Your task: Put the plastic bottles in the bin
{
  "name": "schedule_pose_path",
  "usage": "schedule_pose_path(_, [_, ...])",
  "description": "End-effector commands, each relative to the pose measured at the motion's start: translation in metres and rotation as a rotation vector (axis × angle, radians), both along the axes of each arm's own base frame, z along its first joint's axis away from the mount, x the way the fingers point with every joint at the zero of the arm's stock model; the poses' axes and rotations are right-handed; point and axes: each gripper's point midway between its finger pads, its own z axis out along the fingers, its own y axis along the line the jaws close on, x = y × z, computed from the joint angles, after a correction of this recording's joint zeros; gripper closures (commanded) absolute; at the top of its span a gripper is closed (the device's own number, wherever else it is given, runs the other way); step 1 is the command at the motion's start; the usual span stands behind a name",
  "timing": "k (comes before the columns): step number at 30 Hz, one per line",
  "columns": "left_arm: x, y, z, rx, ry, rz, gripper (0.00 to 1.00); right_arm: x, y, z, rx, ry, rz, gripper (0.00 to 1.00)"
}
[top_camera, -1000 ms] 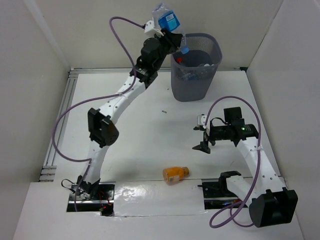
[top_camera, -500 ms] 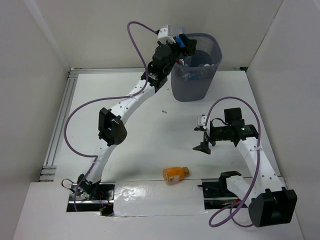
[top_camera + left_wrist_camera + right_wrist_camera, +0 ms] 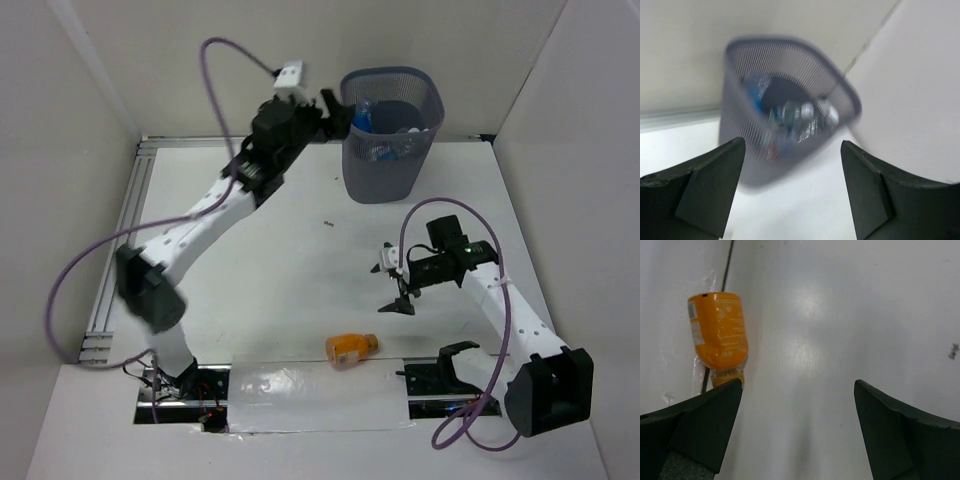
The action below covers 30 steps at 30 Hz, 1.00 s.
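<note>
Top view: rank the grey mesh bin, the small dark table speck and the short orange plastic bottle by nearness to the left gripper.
From the left gripper:
1. Grey mesh bin, right beside it.
2. Dark speck, mid-table.
3. Orange bottle, near edge.

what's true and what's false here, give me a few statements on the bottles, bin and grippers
1. The orange bottle lies on the table. True.
2. The bin is empty. False: several bottles lie inside it.
3. The left gripper holds a bottle. False: it is open and empty, beside the bin.
4. The right gripper is open. True.
</note>
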Motion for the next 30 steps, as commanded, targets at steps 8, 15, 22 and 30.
schedule_pose_path(8, [-0.225, 0.177, -0.138, 0.095, 0.301, 0.132, 0.1, -0.07, 0.038, -0.043, -0.095, 0.024, 0.456, 0.0])
schedule_pose_path(15, [-0.294, 0.228, -0.185, -0.036, 0.384, 0.205, 0.0, -0.074, 0.06, -0.08, -0.215, 0.118, 0.49, 0.0])
schedule_pose_path(22, [-0.304, 0.234, -0.198, -0.005, 0.429, 0.204, 0.0, -0.082, 0.072, -0.112, -0.309, 0.168, 0.496, 0.07])
schedule_pose_path(30, [-0.305, 0.232, -0.198, -0.015, 0.421, 0.193, 0.0, -0.061, 0.089, -0.111, -0.34, 0.172, 0.38, 0.79])
